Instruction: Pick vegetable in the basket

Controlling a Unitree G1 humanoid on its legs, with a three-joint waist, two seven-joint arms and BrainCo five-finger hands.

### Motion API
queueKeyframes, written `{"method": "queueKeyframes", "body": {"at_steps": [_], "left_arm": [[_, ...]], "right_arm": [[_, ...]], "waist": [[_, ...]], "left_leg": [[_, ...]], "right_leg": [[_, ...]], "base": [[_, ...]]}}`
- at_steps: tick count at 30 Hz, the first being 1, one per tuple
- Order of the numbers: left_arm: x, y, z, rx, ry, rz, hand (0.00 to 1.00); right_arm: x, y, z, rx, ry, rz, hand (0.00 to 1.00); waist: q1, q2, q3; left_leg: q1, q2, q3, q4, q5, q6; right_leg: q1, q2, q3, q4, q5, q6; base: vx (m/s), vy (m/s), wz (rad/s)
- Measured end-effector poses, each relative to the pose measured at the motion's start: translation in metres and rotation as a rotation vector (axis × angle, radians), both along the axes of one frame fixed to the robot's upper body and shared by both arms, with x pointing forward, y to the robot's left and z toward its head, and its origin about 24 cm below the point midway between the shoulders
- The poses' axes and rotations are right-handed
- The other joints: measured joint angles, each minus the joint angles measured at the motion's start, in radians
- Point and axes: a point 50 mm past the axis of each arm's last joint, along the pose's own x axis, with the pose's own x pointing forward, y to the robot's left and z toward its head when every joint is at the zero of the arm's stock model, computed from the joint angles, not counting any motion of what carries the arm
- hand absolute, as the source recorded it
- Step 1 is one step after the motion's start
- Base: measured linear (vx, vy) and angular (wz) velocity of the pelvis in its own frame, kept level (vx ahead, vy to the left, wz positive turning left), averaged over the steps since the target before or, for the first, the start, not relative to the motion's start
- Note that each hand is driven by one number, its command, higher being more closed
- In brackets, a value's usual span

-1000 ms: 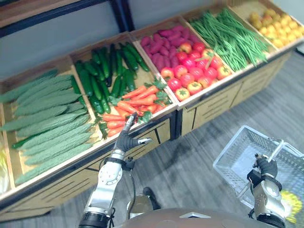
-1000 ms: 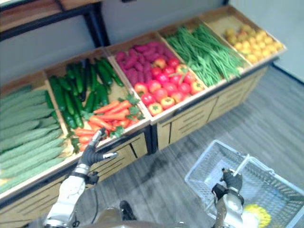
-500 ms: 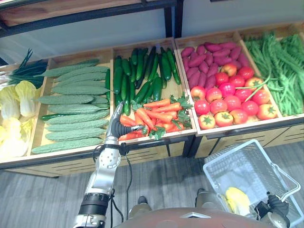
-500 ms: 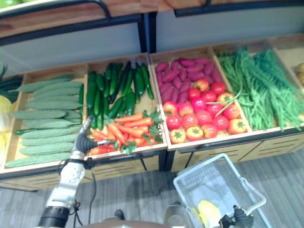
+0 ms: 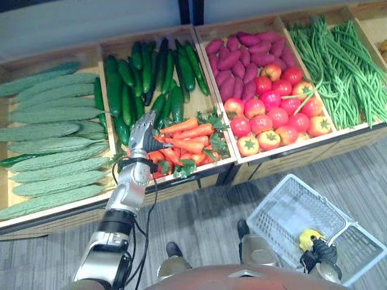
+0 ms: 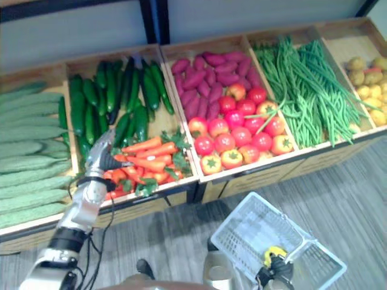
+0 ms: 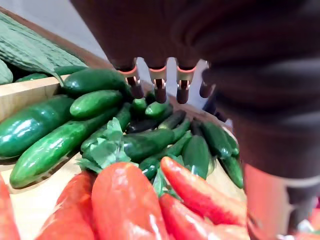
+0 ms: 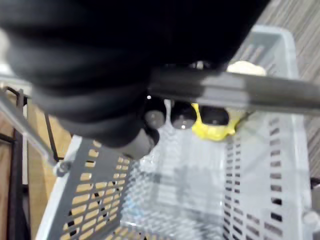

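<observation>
**Left eye view: left hand over the carrots, nothing picked yet**

Wooden produce bins span the upper frame. The white basket sits lower right, with the right hand clenched around its basket handle. The left hand is poised over the carrots left of centre, fingers straight and released, holding nothing.

Judgement: lower onto one top carrot and close round the orange body, not the leafy end. Lift straight up so the neighbours don't roll.

Count: five bins (right eye view), one basket, two hands, one yellow item in the basket. Carrots number roughly a dozen, though overlap hides some.
</observation>
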Motion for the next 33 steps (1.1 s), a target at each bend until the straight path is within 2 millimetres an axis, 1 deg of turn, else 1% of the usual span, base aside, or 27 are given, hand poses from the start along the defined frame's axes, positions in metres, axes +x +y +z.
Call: {"method": "queueKeyframes", "body": {"at_steps": [1, 2, 8, 10, 11, 13, 15, 19, 21, 23, 25, 28, 31, 33], "left_arm": [[0.002, -0.003, 0.001, 0.022, 0.0, -0.012, 0.0], [0.004, -0.006, 0.002, 0.031, -0.002, -0.025, 0.0], [0.008, -0.026, -0.005, 0.082, 0.046, -0.12, 0.0], [0.01, -0.034, -0.01, 0.137, 0.071, -0.166, 0.0], [0.011, -0.035, -0.01, 0.143, 0.075, -0.173, 1.0], [0.018, -0.035, -0.013, 0.185, 0.098, -0.177, 1.0], [0.025, -0.035, -0.006, 0.192, 0.079, -0.176, 1.0], [0.037, -0.029, 0.01, 0.227, 0.05, -0.152, 1.0], [0.041, -0.027, 0.012, 0.255, 0.052, -0.14, 1.0], [0.043, -0.023, 0.01, 0.281, 0.082, -0.124, 1.0], [0.04, -0.023, 0.001, 0.302, 0.119, -0.13, 1.0], [0.04, -0.02, 0.001, 0.315, 0.121, -0.125, 1.0], [0.039, -0.016, 0.0, 0.355, 0.141, -0.114, 1.0], [0.035, -0.014, 0.0, 0.378, 0.136, -0.112, 1.0]], "right_arm": [[0.003, -0.001, 0.003, -0.01, -0.014, 0.006, 1.0], [0.005, -0.001, 0.004, -0.015, -0.021, 0.01, 1.0], [0.008, 0.001, 0.005, -0.029, -0.033, 0.027, 1.0], [0.013, 0.0, 0.009, -0.041, -0.053, 0.032, 1.0], [0.015, -0.001, 0.01, -0.044, -0.059, 0.033, 1.0], [0.025, 0.0, 0.014, -0.05, -0.085, 0.043, 1.0], [0.029, 0.001, 0.015, -0.056, -0.09, 0.063, 1.0], [0.038, 0.001, 0.021, -0.077, -0.115, 0.103, 1.0], [0.04, 0.002, 0.022, -0.081, -0.119, 0.117, 1.0], [0.041, 0.003, 0.023, -0.081, -0.122, 0.129, 1.0], [0.041, 0.003, 0.024, -0.083, -0.125, 0.131, 1.0], [0.042, 0.003, 0.025, -0.085, -0.13, 0.133, 1.0], [0.041, 0.003, 0.024, -0.081, -0.13, 0.138, 1.0], [0.04, 0.003, 0.023, -0.078, -0.125, 0.138, 1.0]], "waist": [[-0.002, 0.009, 0.007], [-0.003, 0.013, 0.014], [-0.004, 0.016, 0.016], [-0.002, 0.02, 0.035], [-0.002, 0.02, 0.042], [-0.004, 0.021, 0.073], [0.002, 0.021, 0.087], [0.005, 0.021, 0.087], [0.004, 0.019, 0.089], [0.0, 0.018, 0.09], [-0.002, 0.017, 0.093], [-0.001, 0.016, 0.095], [-0.005, 0.016, 0.095], [-0.007, 0.016, 0.095]], "left_leg": [[-0.008, 0.001, 0.004, 0.002, 0.001, 0.001], [-0.009, 0.002, 0.007, 0.002, 0.001, 0.0], [-0.023, 0.003, 0.016, 0.002, 0.001, 0.0], [-0.024, -0.001, 0.022, 0.002, 0.001, 0.0], [-0.025, -0.003, 0.024, 0.002, 0.001, 0.0], [-0.026, -0.007, 0.032, 0.004, 0.001, 0.001], [-0.032, -0.007, 0.036, 0.007, 0.0, 0.002], [-0.057, -0.006, 0.041, 0.019, -0.002, 0.006], [-0.055, -0.006, 0.047, 0.018, -0.001, 0.007], [-0.053, -0.006, 0.052, 0.018, -0.001, 0.007], [-0.053, -0.006, 0.054, 0.017, -0.001, 0.007], [-0.049, -0.005, 0.049, 0.017, 0.001, 0.009], [-0.027, -0.006, 0.034, 0.013, 0.001, 0.009], [-0.018, -0.008, 0.02, 0.012, 0.0, 0.009]], "right_leg": [[-0.005, 0.0, 0.0, -0.004, 0.004, 0.0], [-0.007, 0.001, 0.001, -0.005, 0.005, 0.0], [-0.029, 0.005, 0.01, -0.004, 0.006, 0.0], [-0.034, 0.002, 0.022, -0.002, 0.008, 0.002], [-0.036, 0.001, 0.022, -0.002, 0.008, 0.003], [-0.041, -0.003, 0.026, -0.002, 0.014, 0.008], [-0.047, -0.004, 0.03, -0.002, 0.017, 0.008], [-0.071, -0.007, 0.041, -0.002, 0.029, 0.01], [-0.072, -0.008, 0.047, -0.006, 0.034, 0.012], [-0.071, -0.008, 0.049, -0.008, 0.037, 0.012], [-0.071, -0.009, 0.049, -0.014, 0.041, 0.013], [-0.062, -0.014, 0.044, -0.015, 0.042, 0.013], [-0.026, -0.018, 0.026, -0.031, 0.042, 0.014], [-0.002, -0.023, 0.014, -0.043, 0.041, 0.014]], "base": [[-0.01, -0.007, -0.05], [0.01, -0.015, -0.06], [0.04, -0.008, -0.05], [0.02, 0.009, -0.05], [0.0, 0.007, -0.05], [-0.02, 0.005, -0.07], [0.0, 0.0, 0.0], [-0.01, -0.011, -0.04], [0.0, -0.007, -0.07], [0.0, -0.002, -0.06], [0.0, -0.002, -0.02], [0.02, 0.001, 0.04], [0.03, 0.0, 0.12], [0.02, 0.004, 0.17]]}}
